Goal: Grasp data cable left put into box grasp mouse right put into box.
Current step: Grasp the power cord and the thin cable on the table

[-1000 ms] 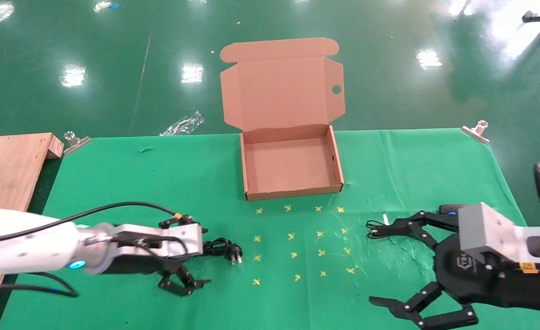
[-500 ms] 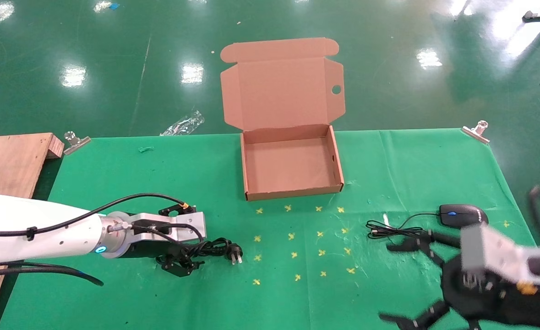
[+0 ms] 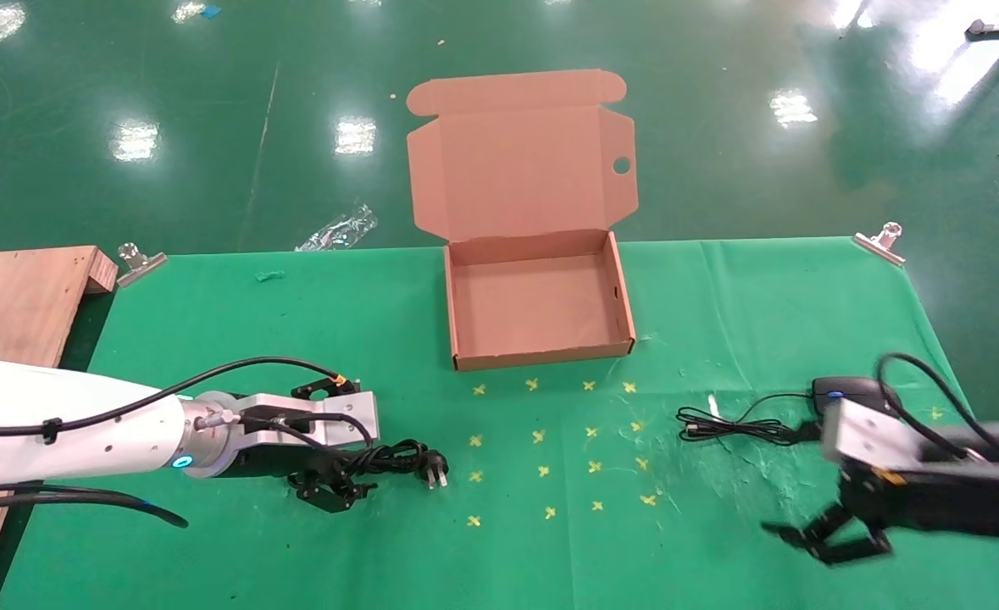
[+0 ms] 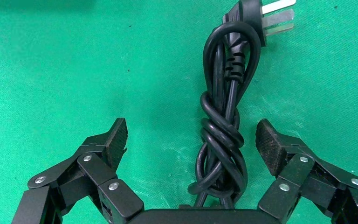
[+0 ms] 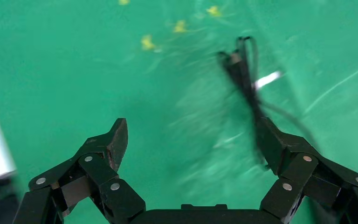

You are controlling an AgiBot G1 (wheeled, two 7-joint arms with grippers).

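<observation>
- Since the earlier frames, the left claw (image 4: 191,140) has been dropping over the data cable (image 4: 223,130); the right claw (image 3: 838,538) is swinging back, open, beside the mouse (image 3: 846,391).
- Left claw is gaping open, straddling the cable, whose long axis is running straight between the fingers; contact probably not made yet.

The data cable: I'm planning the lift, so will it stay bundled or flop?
The data cable is knotted round itself, so it probably lifts as one bundle. Its plug juts free and may droop. The left gripper straddles it, open.

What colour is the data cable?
Black, with silver metal prongs; the data cable shows best in the left wrist view.
</observation>
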